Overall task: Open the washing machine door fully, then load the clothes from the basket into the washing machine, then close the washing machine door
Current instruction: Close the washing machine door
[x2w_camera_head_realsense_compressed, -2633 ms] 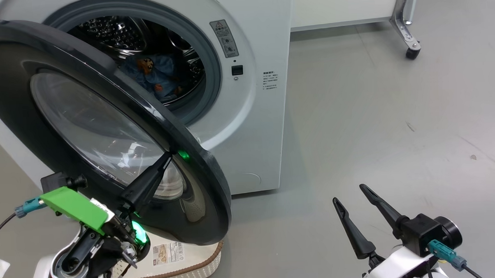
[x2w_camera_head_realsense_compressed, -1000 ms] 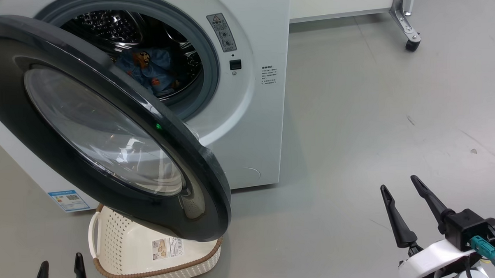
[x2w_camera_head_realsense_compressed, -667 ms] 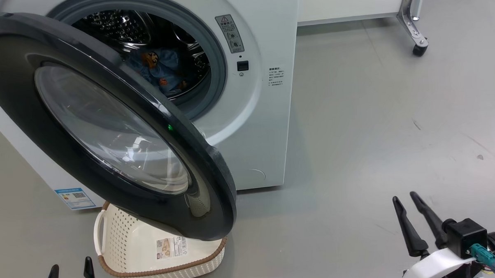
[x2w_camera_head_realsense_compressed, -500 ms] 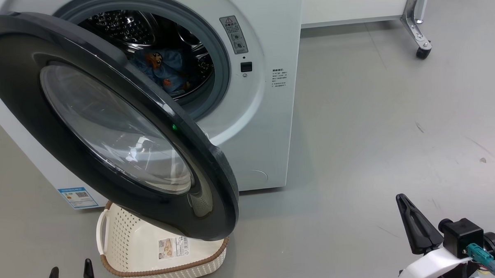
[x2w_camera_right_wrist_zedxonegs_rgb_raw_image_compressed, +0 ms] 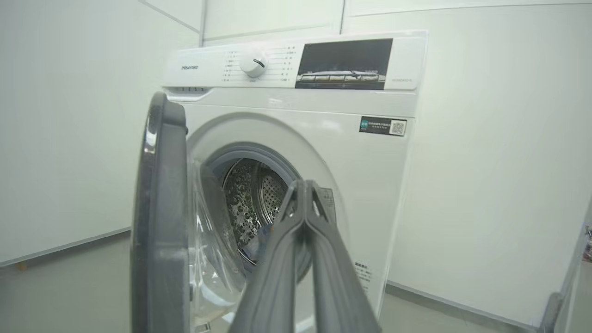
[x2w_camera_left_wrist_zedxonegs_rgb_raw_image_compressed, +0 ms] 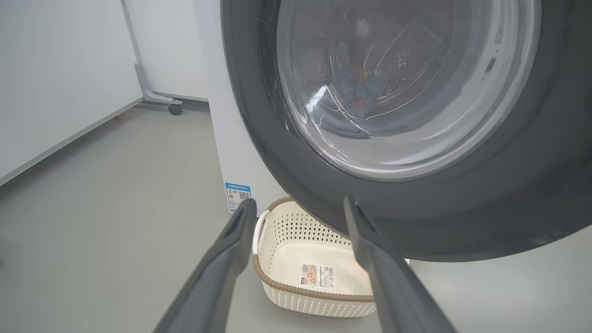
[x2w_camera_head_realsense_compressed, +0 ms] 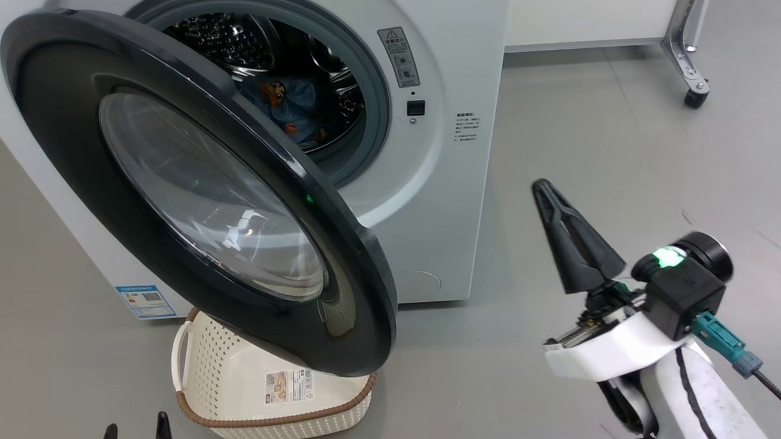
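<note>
My left gripper (x2w_camera_head_realsense_compressed: 136, 424) sits low at the near left of the floor (x2w_camera_head_realsense_compressed: 589, 141), its fingers spread apart and holding nothing. Just ahead of it the basket (x2w_camera_head_realsense_compressed: 197, 363) stands on the floor against the foot of the washing machine (x2w_camera_head_realsense_compressed: 450, 61), half under the door, with a paper label in it and no cloth that I can see.

The washing machine door (x2w_camera_head_realsense_compressed: 69, 146) hangs swung out from its hinge on the machine's left side. Its free edge points toward me and its glossy outer face is turned to my left. Past it, blue printed clothes (x2w_camera_head_realsense_compressed: 292, 103) lie in the drum.

Loading looks done to me, so closing is what remains. That turns on which side of the door each arm stands. The left wrist view looks straight onto the outer face, the side a closing push must press, and my left arm seems the nearer one.

My right gripper (x2w_camera_head_realsense_compressed: 549, 194) is raised to the right of the free edge, well apart from it, fingers pressed together and empty. It faces the door edge-on from the drum side.
</note>
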